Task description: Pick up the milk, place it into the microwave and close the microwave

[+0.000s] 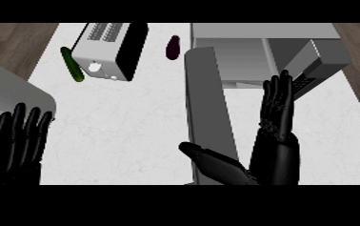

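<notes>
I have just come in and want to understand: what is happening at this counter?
The robot's right hand is open and empty, fingers straight, in front of the grey microwave, just right of its grey door, which stands wide open. The grey boxy shape at the microwave's right is its control panel. The left hand rests open at the lower left edge.

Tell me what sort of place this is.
Most likely a kitchen: a toaster and a microwave with its door open stand on a white counter, and a cucumber lies beside the toaster.
</notes>
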Robot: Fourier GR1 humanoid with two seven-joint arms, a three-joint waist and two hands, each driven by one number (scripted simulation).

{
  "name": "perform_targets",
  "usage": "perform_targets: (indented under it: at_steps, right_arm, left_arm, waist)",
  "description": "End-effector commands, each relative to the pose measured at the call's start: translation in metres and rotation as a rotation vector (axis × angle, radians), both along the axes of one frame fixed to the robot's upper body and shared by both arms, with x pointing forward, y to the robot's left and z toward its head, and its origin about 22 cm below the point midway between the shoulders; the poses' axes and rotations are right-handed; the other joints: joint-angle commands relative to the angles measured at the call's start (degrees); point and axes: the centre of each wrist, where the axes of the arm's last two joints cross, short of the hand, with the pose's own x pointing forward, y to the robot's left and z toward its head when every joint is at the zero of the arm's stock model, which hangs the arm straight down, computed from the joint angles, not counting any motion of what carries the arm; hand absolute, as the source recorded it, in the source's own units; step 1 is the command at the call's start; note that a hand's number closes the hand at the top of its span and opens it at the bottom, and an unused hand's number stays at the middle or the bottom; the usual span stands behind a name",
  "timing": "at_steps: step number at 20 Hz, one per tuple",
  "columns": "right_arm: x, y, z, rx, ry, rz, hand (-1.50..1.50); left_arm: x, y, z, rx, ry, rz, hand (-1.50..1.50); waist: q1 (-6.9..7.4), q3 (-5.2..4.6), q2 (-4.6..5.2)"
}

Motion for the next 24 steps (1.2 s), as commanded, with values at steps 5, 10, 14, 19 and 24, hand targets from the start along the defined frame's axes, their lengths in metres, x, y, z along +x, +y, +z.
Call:
perform_targets:
  at_steps: [5, 10, 14, 19, 24]
  right_arm:
    - [0.007, -0.012, -0.018, -0.026, 0.082, -0.117, -1.5]
    - [0.025, -0.03, -0.05, 0.009, 0.107, -0.181, -1.5]
    - [0.008, -0.063, -0.062, 0.061, 0.122, -0.202, -1.5]
    - [-0.006, -0.067, -0.092, 0.041, 0.157, -0.245, -1.5]
    - [-0.025, -0.092, -0.121, 0.028, 0.195, -0.287, -1.5]
  left_arm:
    - [-0.021, 0.013, -0.008, -0.009, 0.007, -0.002, -1.5]
    - [-0.037, 0.017, -0.015, -0.006, -0.005, -0.011, -1.5]
    - [-0.042, 0.015, -0.005, 0.002, -0.013, -0.006, -1.5]
    - [-0.028, 0.014, -0.001, -0.002, 0.007, -0.012, -1.5]
    - [-0.049, 0.019, -0.006, -0.012, -0.006, -0.005, -1.5]
  waist:
    - [-0.01, 0.01, 0.02]
    - [0.23, 0.06, 0.08]
    - [-0.04, 0.08, 0.04]
    - [-0.36, 0.06, 0.06]
    - [-0.2, 0.07, -0.03]
